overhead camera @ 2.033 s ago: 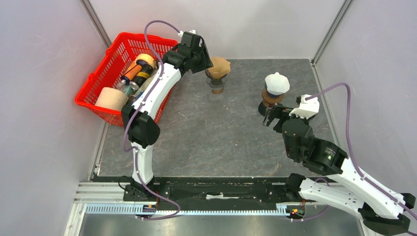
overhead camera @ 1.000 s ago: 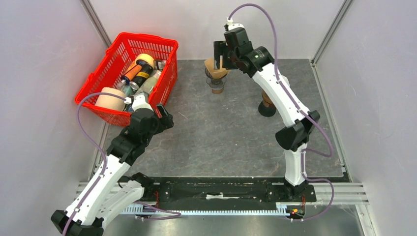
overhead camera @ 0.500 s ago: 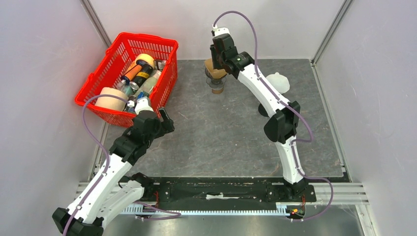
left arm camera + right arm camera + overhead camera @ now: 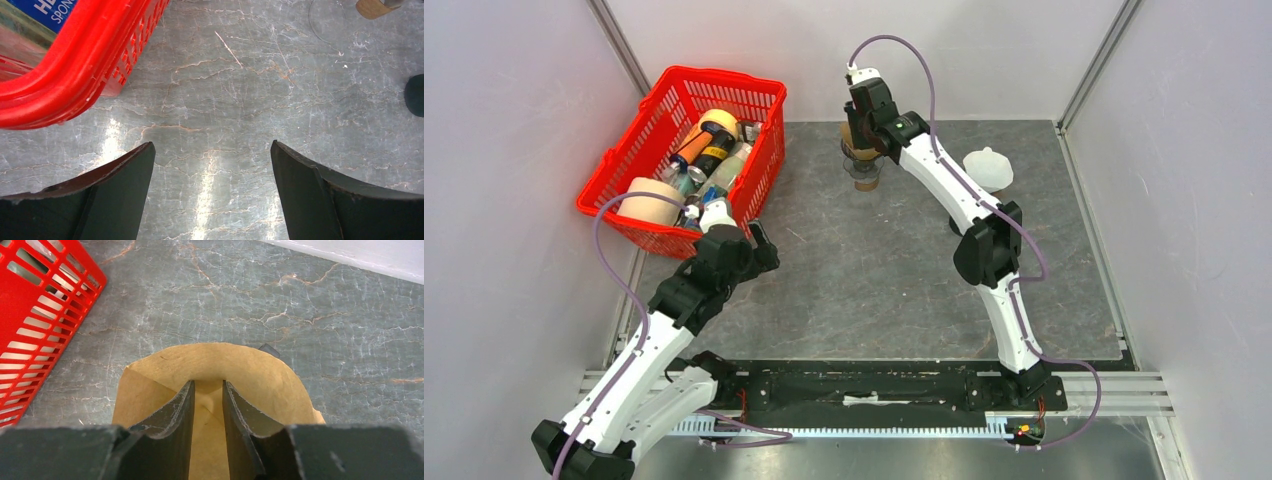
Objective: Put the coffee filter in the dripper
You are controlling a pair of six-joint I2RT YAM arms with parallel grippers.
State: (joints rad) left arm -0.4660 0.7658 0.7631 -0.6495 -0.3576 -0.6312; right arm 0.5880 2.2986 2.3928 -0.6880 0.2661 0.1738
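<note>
Top view: one red basket (image 4: 722, 77) between pale walls (image 4: 514, 250). Right of it sits one brown coffee filter (image 4: 851, 137) in one glass dripper (image 4: 864, 178), with one white filter (image 4: 987, 168) farther right.

Left wrist: left fingers (image 4: 117, 195) spread wide over the grey marbled desk (image 4: 225, 100) beside the basket.

Right wrist: right fingers (image 4: 172, 415) nearly together inside the coffee filter; whether they grip it, I cannot tell.

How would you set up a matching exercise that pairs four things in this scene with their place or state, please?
Things:
1. brown filter
2. red basket
3. left gripper
4. white filter

Place or state:
A. open above bare tabletop
B. towards the right edge
C. far-left corner
D. directly under the right gripper

Pairs: 1-D, 2-C, 3-A, 4-B
</note>
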